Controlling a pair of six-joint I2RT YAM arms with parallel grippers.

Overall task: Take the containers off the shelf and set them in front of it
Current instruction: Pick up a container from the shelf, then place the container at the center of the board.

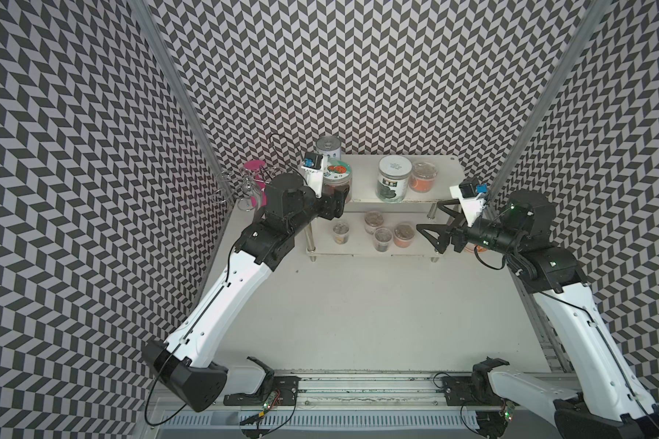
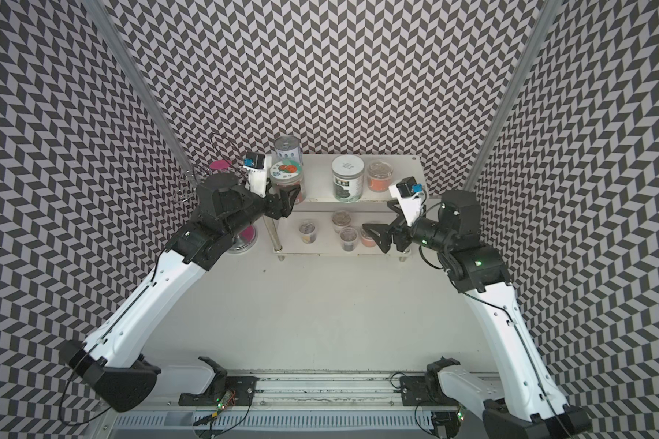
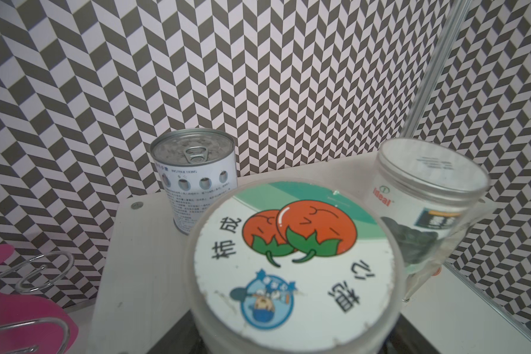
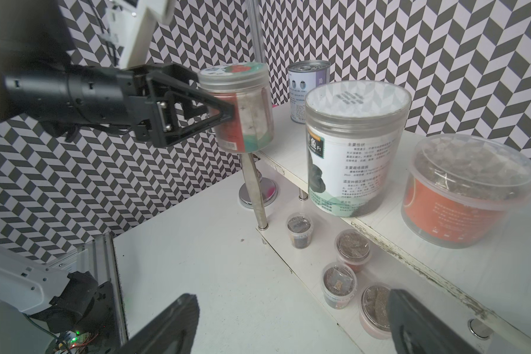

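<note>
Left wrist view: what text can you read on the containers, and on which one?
"柿成" and "心": picture-lid jar, on its lid; a fourth character is unclear.
"ideal": white-lidded jar, in red.
Small print on the tin can: too small to read.
Print on the white lid: too blurred to read.

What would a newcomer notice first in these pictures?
The black-and-white chevron walls dominate on every side. At the upper tier of the white shelf, the fingers of the left gripper straddle the picture-lidded jar, while the open right gripper hovers before the small tubs on the lower tier.
</note>
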